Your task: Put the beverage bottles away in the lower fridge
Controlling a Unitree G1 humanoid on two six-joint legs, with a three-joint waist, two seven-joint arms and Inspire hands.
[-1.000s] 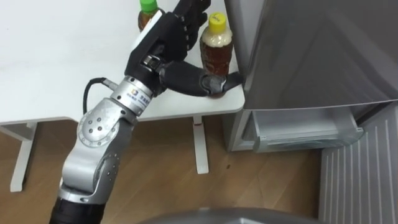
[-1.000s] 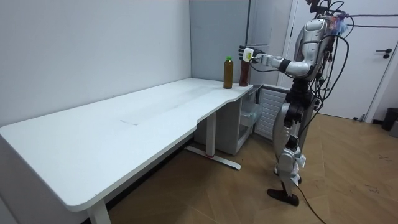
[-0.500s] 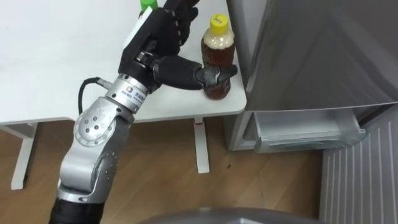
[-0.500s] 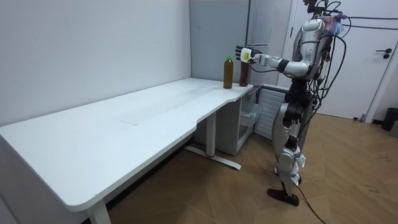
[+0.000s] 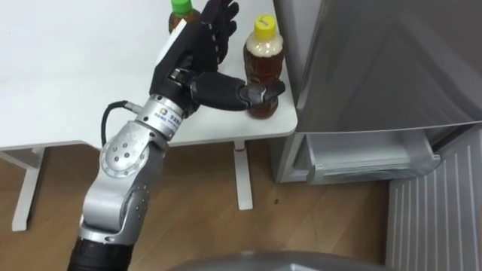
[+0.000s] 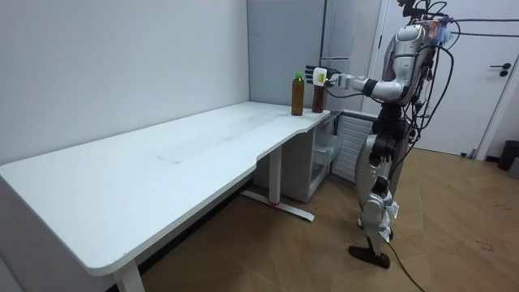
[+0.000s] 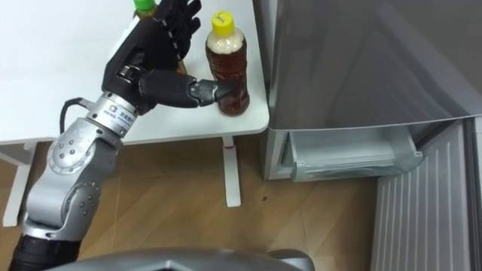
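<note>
Yellow-capped bottle [image 5: 263,68] behind left thumb

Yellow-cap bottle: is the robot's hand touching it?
Not touching. In both eye views the left hand holds its thumb in front of but clear of the yellow-cap bottle, while its straight fingers stand apart from it.

Yellow-capped bottle [image 5: 265,68]; green-capped bottle [image 5: 179,9]; both upright

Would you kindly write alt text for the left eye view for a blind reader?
The left robot hand, fingers straight, holds its thumb in front of a yellow-capped plastic bottle of brown drink at the corner of the white table, beside a grey fridge with its lower drawer open.
</note>
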